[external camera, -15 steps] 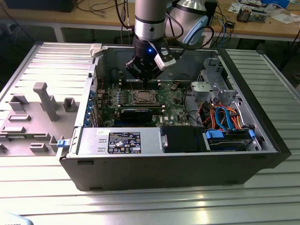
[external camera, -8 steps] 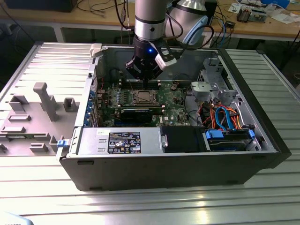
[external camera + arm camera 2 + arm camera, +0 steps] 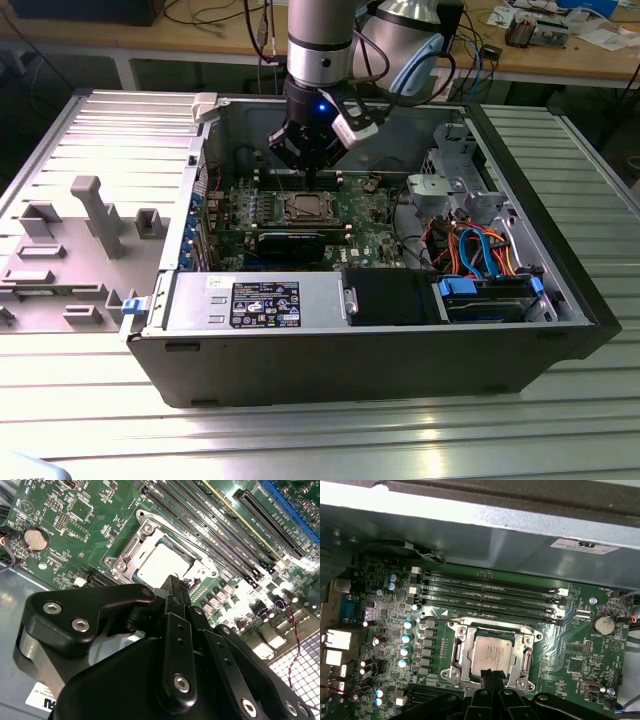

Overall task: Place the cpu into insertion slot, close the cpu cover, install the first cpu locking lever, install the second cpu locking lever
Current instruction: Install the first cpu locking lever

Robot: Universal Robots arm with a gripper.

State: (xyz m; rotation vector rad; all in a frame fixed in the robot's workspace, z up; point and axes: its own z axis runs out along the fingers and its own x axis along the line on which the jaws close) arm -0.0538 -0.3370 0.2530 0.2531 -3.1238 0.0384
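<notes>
The cpu (image 3: 492,652) lies flat in the insertion slot (image 3: 454,626) on the green motherboard, its silver-grey top showing. It also shows in the second wrist view as cpu (image 3: 162,564) and in the exterior view as cpu (image 3: 304,208). The cpu cover (image 3: 525,653) lies down around it as a silver frame, also seen as cover (image 3: 131,555). My gripper (image 3: 492,674) hangs just over the socket's edge with its black fingers pressed together and nothing visible between them. In the exterior view the gripper (image 3: 308,178) stands above the socket's far side. I cannot make out how the locking levers stand.
Long black memory slots (image 3: 485,592) run beside the socket, and a coin battery (image 3: 603,625) sits on the board. In the open case are a black graphics card (image 3: 292,243), a power supply (image 3: 260,300), a drive cage (image 3: 450,190) and cables (image 3: 480,250). A grey fixture (image 3: 90,215) stands at the exterior view's left.
</notes>
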